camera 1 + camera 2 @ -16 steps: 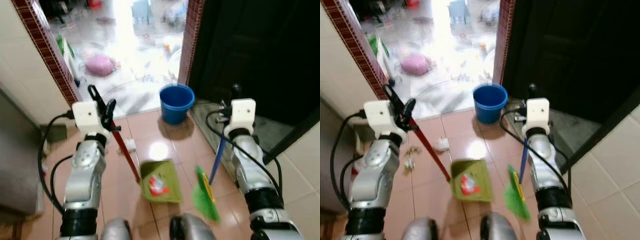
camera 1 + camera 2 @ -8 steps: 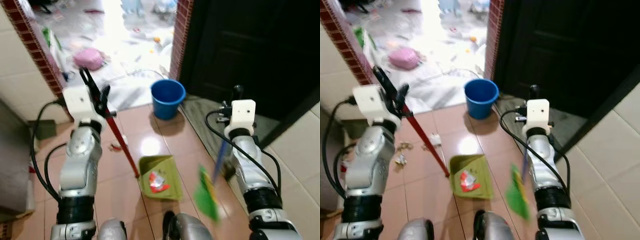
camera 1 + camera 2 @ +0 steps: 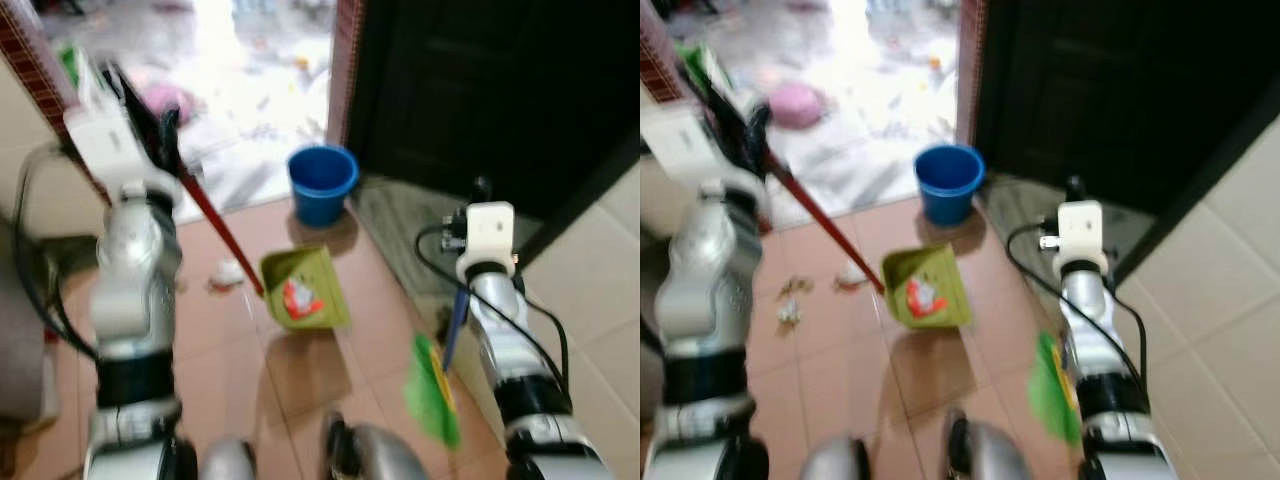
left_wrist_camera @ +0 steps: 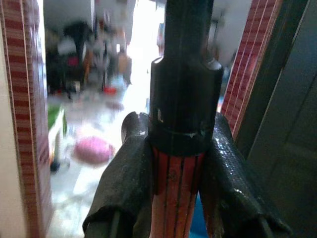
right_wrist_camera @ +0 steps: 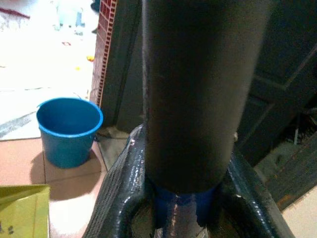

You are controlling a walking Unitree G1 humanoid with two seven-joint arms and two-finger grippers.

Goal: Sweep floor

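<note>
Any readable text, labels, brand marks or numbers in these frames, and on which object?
None can be read.
Red-and-white scrap in the green plastic dustpan: print, if any, too blurred.
Round blue plastic bucket: no label visible.
Red dustpan handle and blue broom handle: no lettering visible.

— that dustpan [image 3: 303, 288] is lime green, something red and white in it, on a red handle [image 3: 215, 222].
— broom head [image 3: 432, 392] brighter green, blue stick [image 3: 455, 328].
— blue bucket [image 3: 322, 183] too. floor tiles [image 3: 300, 370] salmon pink.
— dark red brick-pattern strip [image 4: 252, 54] down the doorway, nearly black door [image 3: 480, 90].
</note>
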